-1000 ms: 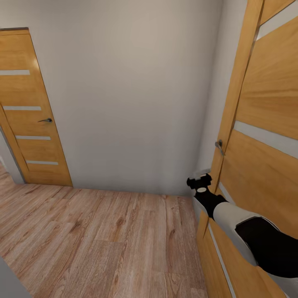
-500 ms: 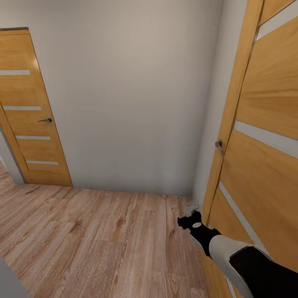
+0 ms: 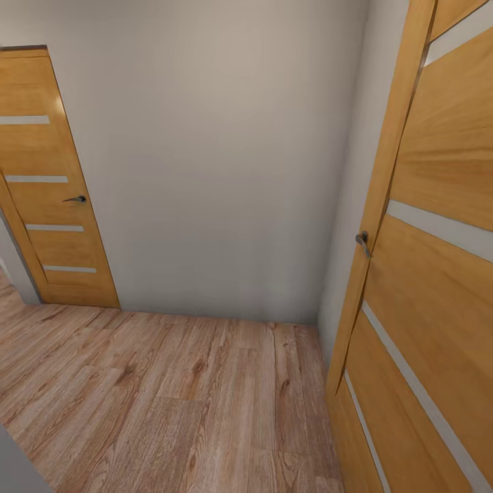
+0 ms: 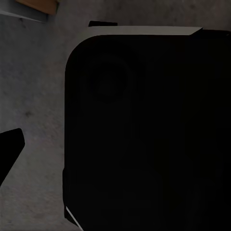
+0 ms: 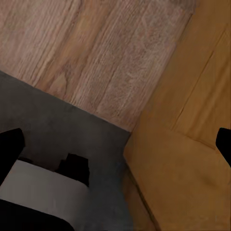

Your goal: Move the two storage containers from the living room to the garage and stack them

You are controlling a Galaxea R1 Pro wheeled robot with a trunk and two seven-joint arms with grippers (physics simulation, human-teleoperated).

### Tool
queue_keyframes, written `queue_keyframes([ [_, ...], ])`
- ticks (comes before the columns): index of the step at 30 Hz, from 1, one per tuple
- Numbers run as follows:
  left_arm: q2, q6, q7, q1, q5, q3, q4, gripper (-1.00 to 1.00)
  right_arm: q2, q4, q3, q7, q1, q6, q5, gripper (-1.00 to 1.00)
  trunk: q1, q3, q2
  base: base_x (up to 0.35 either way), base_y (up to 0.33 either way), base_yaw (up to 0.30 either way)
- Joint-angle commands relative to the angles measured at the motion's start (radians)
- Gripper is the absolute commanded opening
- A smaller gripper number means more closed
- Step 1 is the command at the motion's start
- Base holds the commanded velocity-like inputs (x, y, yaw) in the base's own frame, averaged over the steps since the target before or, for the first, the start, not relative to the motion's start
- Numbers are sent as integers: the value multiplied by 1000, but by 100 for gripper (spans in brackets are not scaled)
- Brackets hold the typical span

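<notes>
The two storage containers are out of view. In the right wrist view my right gripper point(image 5: 118, 147) is open, its black fingertips point(image 5: 9, 149) far apart at the picture's two sides with nothing between them. Under it the pale wood planks point(image 5: 96, 48) meet the dark grey concrete floor point(image 5: 72, 130), beside the foot of a wooden door point(image 5: 187, 159). In the left wrist view one black fingertip point(image 4: 8, 149) of my left gripper shows over grey concrete floor point(image 4: 33, 86), next to a black part of my own body point(image 4: 149, 130).
An open wooden door with pale stripes point(image 3: 424, 274) and a metal handle point(image 3: 362, 239) stands close on the right. A white wall point(image 3: 219, 171) lies straight ahead. A shut striped door point(image 3: 48, 192) is at the left. Wood-plank flooring point(image 3: 171, 397) runs between them.
My right arm, raised near the door handle a second ago, has dropped down and left the head view. The doors and the camera have not moved.
</notes>
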Motion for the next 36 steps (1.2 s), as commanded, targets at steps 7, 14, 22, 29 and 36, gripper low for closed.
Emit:
queue_keyframes([
  [7,1,-3,0,0,6,2,0,100,-13,4,2,23,232,-179,-78,100,0,-1,0,0,0,0],
  [14,0,-3,1,0,6,2,0,100,-13,2,2,33,254,-201,-110,100,0,-1,0,0,0,0],
  [22,0,-3,1,0,6,1,0,100,-15,2,2,31,255,-200,-115,100,0,-1,0,0,0,0],
  [29,0,-3,3,0,6,2,0,100,-16,2,2,31,255,-200,-114,100,0,-1,0,0,0,0],
  [36,1,-3,3,0,6,1,0,100,-16,2,2,31,255,-202,-114,100,0,-1,0,67,0,0],
])
